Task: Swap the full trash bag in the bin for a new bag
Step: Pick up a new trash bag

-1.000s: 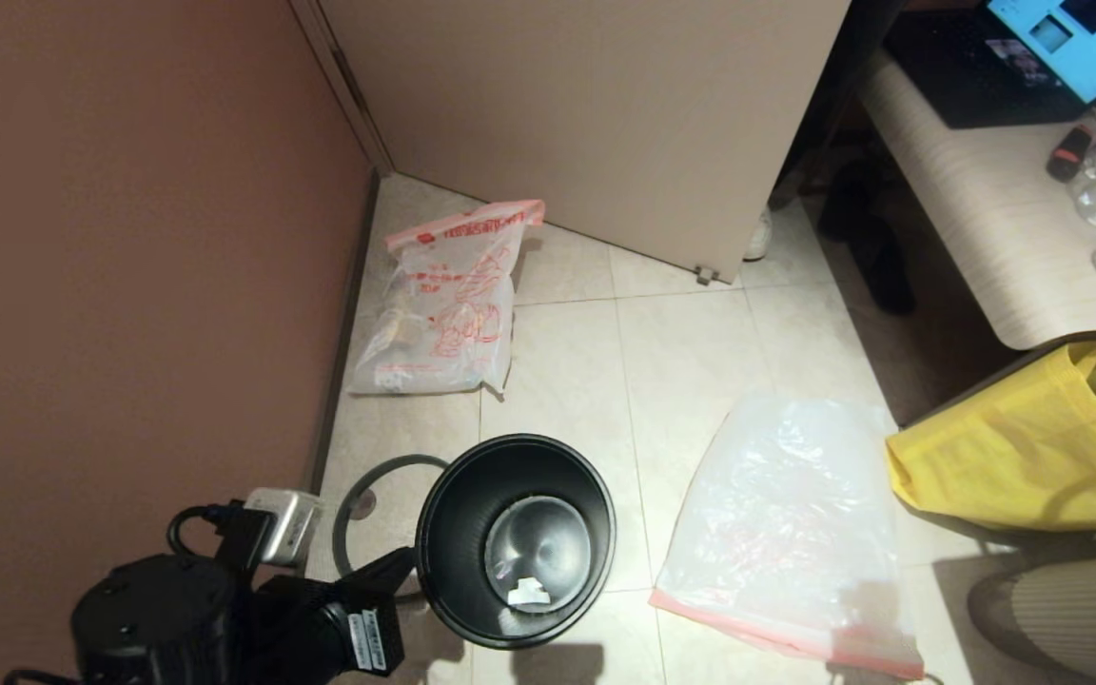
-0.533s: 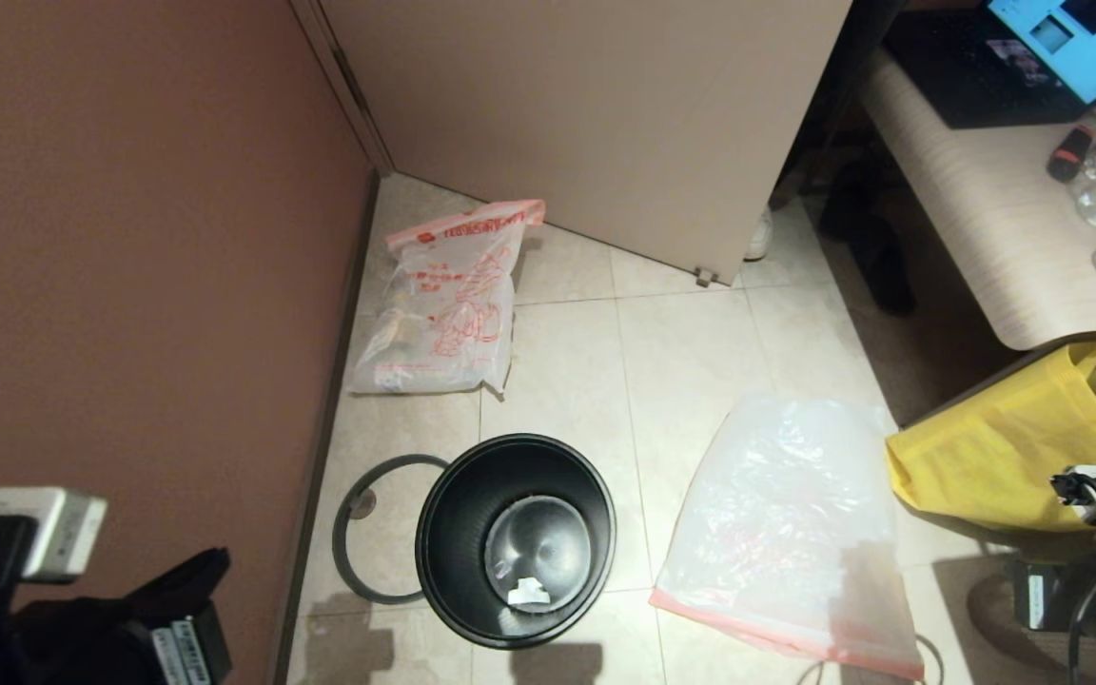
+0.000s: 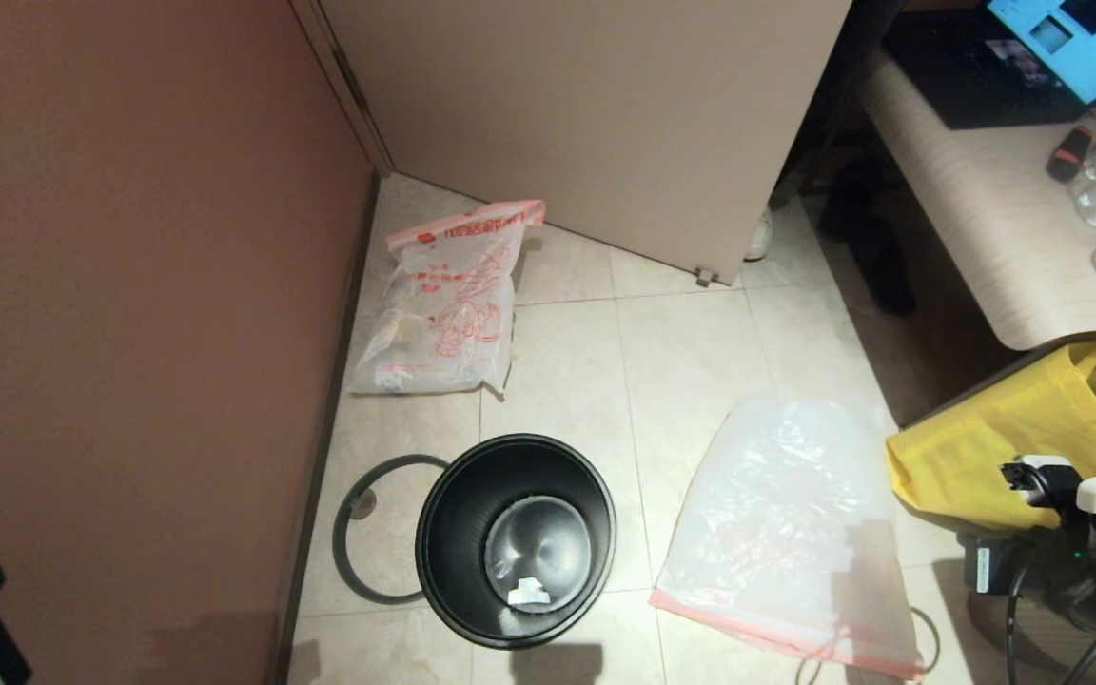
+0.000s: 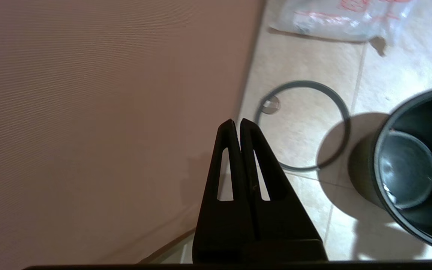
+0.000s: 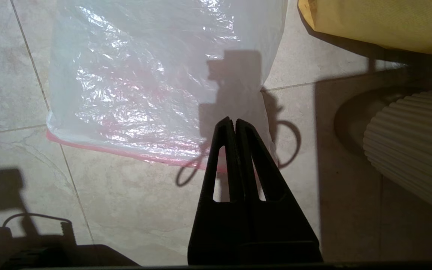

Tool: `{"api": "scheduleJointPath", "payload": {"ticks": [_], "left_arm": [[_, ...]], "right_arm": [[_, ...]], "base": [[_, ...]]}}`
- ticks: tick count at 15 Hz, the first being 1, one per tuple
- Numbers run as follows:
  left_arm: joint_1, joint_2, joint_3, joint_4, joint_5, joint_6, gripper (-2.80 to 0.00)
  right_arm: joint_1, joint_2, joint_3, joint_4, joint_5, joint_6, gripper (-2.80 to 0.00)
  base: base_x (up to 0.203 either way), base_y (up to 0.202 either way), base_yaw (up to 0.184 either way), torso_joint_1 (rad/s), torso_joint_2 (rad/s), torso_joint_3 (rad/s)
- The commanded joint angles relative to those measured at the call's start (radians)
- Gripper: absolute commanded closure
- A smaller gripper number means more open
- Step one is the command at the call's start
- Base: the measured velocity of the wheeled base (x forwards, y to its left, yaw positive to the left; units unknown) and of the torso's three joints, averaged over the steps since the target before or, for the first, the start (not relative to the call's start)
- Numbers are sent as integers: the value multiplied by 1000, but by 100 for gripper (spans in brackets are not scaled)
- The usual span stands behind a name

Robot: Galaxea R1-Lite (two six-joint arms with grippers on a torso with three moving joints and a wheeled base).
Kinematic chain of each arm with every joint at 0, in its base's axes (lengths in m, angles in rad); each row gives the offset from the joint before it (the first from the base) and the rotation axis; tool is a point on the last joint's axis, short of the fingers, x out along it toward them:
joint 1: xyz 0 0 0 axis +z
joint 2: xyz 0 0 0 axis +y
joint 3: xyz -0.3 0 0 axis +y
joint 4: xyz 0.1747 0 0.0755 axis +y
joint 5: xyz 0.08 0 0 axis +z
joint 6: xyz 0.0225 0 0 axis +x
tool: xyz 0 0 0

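Bin upright on floor, black, no liner inside, small white scrap at bottom. Grey ring off bin, flat on floor just beside it on wall side, partly behind bin's edge. Full trash bag with red print slumped on floor near wall, by door corner, well apart from bin. New bag flat on floor to right of bin, pink mouth band toward robot, close to bin but not touching. Yellow bag farther right under table edge.

Left claw closed, fingers pressed together, empty, held near wall above ring area; only corner of arm seen in head view. Right claw closed, empty, above near edge of new bag, shadow falling on plastic; not touching bag as far as seen.
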Motion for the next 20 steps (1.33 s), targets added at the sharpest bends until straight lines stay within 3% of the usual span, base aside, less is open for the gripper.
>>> {"api": "scheduleJointPath", "payload": {"ticks": [1,4,7,9,11,12,13,15,16,20], "left_arm": [[67,-163,-14,63,-4,9,0],[157,-289,-18,172,-39,15,0],[241,-358,-13,190,-49,24,0],[310,-440,11,192,-53,62,0],[343,-518,86,185,-97,103,0],[343,-554,113,187,-133,112,0],[340,-600,138,189,-209,127,0],[337,-682,180,208,-424,176,0],[336,-689,188,219,-494,184,0],[336,-690,238,211,-651,157,0]], "right_arm": [[-5,48,-20,-7,8,-2,0],[-2,143,-87,-4,13,-3,0],[3,221,-166,1,15,-17,0],[10,236,-211,20,16,-19,0],[14,253,-250,52,34,-19,0],[11,267,-262,55,43,-19,0],[4,294,-278,56,45,-19,0],[-16,366,-326,55,52,-18,0],[-32,394,-349,55,68,-18,0],[-67,443,-401,102,82,-23,0]], "base": [[0,0,0,0,0,0],[0,0,0,0,0,0],[0,0,0,0,0,0],[0,0,0,0,0,0],[0,0,0,0,0,0],[0,0,0,0,0,0],[0,0,0,0,0,0],[0,0,0,0,0,0],[0,0,0,0,0,0],[0,0,0,0,0,0]]}}
